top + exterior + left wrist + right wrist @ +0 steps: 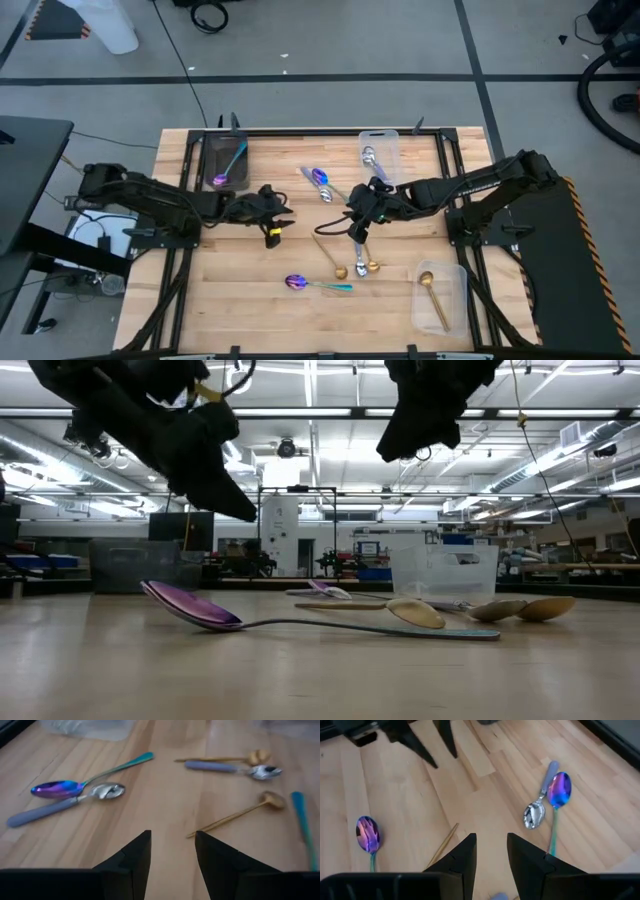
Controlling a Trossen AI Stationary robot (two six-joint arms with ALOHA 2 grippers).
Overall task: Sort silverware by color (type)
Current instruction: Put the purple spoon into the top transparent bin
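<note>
Between picks on the wooden surface (250, 300): nearest lies a purple-bowled teal spoon (315, 284), then gold spoons (352, 268), and above them both empty claws hang part-open, left claw (283, 219) and right claw (352, 219), needing a target spoon.

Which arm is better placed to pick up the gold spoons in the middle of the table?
The right. Its open gripper hovers directly above the gold spoons; the left gripper, also open and empty, is farther away.
</note>
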